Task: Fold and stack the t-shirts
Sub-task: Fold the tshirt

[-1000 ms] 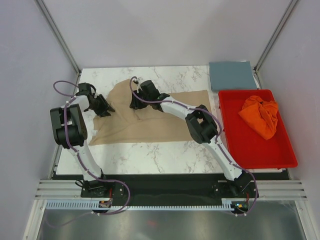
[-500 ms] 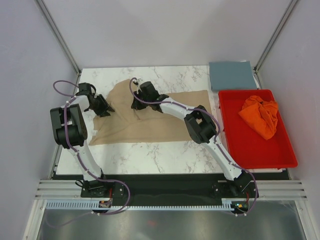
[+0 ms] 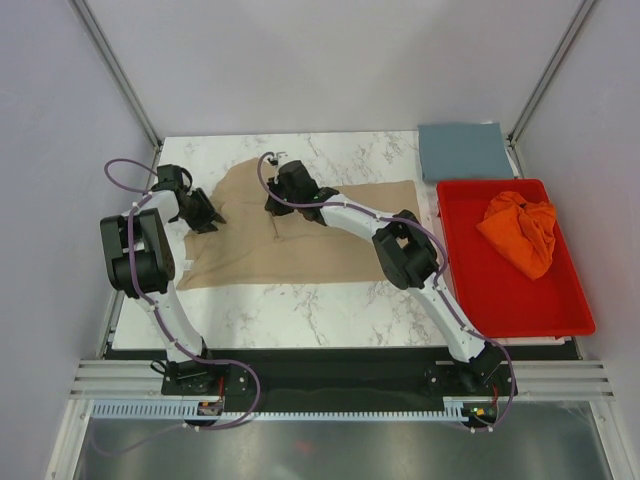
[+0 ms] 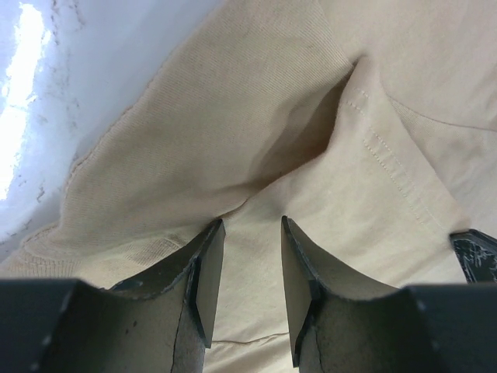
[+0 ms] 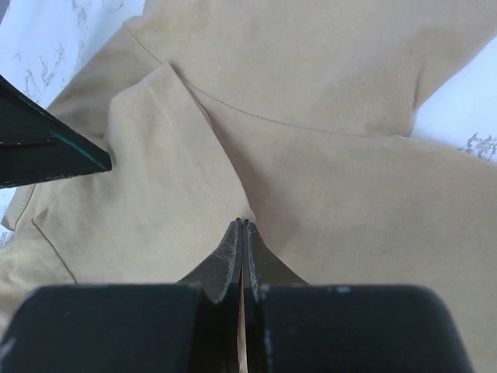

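The tan t-shirt (image 3: 300,250) lies spread on the marble table, its upper left part rumpled. My right gripper (image 3: 272,208) reaches over it and is shut, its tips (image 5: 245,223) pinching the tan cloth (image 5: 349,210) at a sleeve seam. My left gripper (image 3: 208,218) sits at the shirt's left edge. Its jaws (image 4: 251,221) stand open over a fold of tan cloth (image 4: 233,116), with cloth lying under the gap. The slate blue-grey t-shirt (image 3: 465,150) lies folded flat at the back right. The orange t-shirt (image 3: 520,230) sits crumpled in the tray.
A red plastic tray (image 3: 500,310) stands along the table's right side. Metal frame posts rise at the back corners. Bare marble (image 3: 300,300) shows in front of the tan shirt. The two grippers are close together over the shirt's left half.
My right gripper has closed on the tan cloth and shifted slightly toward the back. The left gripper has stayed put and open.
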Robot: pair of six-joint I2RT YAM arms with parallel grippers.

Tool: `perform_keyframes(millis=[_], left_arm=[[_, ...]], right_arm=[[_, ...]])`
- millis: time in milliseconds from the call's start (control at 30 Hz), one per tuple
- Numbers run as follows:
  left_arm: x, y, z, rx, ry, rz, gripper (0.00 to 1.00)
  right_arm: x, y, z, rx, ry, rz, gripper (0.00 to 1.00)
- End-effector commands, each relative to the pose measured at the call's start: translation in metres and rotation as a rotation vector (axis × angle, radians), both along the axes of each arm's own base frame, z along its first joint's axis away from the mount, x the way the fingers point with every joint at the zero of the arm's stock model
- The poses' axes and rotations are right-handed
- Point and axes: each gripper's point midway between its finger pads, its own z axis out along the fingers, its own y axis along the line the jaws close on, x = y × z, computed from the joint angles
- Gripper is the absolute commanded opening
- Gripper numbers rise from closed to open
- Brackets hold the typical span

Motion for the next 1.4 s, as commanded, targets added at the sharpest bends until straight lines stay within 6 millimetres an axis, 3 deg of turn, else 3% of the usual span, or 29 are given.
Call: perform_keyframes(millis=[0, 267, 400, 467, 567, 600, 733, 767, 833, 867, 900, 933, 967, 1000, 1033, 1167, 1200, 1233, 1300, 1367], left_arm=[[-0.009, 0.025, -0.012, 0.126, 0.036, 0.02, 0.45], [-0.005, 0.024, -0.006, 0.122, 0.019, 0.016, 0.45], [-0.003, 0.017, 0.001, 0.082, -0.002, -0.003, 0.45], [0.003, 0.014, 0.019, 0.067, -0.049, -0.013, 0.46], [0.013, 0.009, 0.052, 0.056, -0.129, -0.025, 0.48], [0.017, 0.004, 0.062, 0.045, -0.156, -0.04, 0.48], [0.047, -0.003, 0.107, 0.033, -0.292, -0.123, 0.49], [0.054, -0.001, 0.098, 0.027, -0.28, -0.132, 0.49], [0.079, 0.003, 0.11, 0.043, -0.335, -0.164, 0.5], [0.088, 0.004, 0.109, 0.044, -0.341, -0.174, 0.5], [0.096, 0.004, 0.091, 0.026, -0.322, -0.192, 0.5], [0.111, 0.006, 0.103, 0.034, -0.364, -0.202, 0.5], [0.118, 0.007, 0.103, 0.036, -0.374, -0.212, 0.51], [0.126, 0.007, 0.087, 0.033, -0.359, -0.23, 0.53], [0.139, 0.012, 0.098, 0.051, -0.397, -0.233, 0.54], [0.172, 0.008, 0.084, 0.01, -0.427, -0.256, 0.55], [0.184, 0.006, 0.095, 0.009, -0.462, -0.26, 0.55], [0.188, 0.005, 0.076, -0.002, -0.439, -0.259, 0.55], [0.201, 0.0, 0.077, 0.001, -0.459, -0.262, 0.55], [0.207, -0.005, 0.058, -0.009, -0.441, -0.268, 0.55]], right_arm=[[0.009, -0.001, 0.043, 0.029, -0.089, -0.059, 0.0], [0.015, -0.017, 0.018, -0.042, -0.055, -0.156, 0.0], [0.015, -0.018, 0.023, -0.037, -0.053, -0.166, 0.0], [0.014, -0.021, 0.027, -0.046, -0.044, -0.169, 0.06], [0.011, -0.027, 0.051, -0.036, -0.047, -0.173, 0.32], [0.006, -0.03, 0.067, -0.025, -0.057, -0.163, 0.36], [0.002, -0.057, 0.096, -0.071, -0.103, -0.146, 0.45], [0.004, -0.067, 0.113, -0.049, -0.11, -0.143, 0.47], [0.003, -0.083, 0.11, -0.057, -0.081, -0.139, 0.49], [0.006, -0.093, 0.112, -0.051, -0.074, -0.132, 0.5], [0.0, -0.1, 0.116, -0.05, -0.069, -0.113, 0.51], [-0.001, -0.106, 0.118, -0.058, -0.073, -0.108, 0.52], [-0.001, -0.113, 0.119, -0.071, -0.084, -0.106, 0.53], [-0.004, -0.121, 0.123, -0.093, -0.105, -0.093, 0.54], [-0.005, -0.126, 0.123, -0.106, -0.112, -0.09, 0.54], [-0.001, -0.151, 0.133, -0.107, -0.102, -0.12, 0.56], [-0.002, -0.157, 0.137, -0.102, -0.102, -0.126, 0.56], [-0.003, -0.158, 0.139, -0.095, -0.098, -0.124, 0.56], [-0.004, -0.164, 0.142, -0.086, -0.094, -0.12, 0.56], [-0.003, -0.166, 0.143, -0.084, -0.098, -0.112, 0.56]])
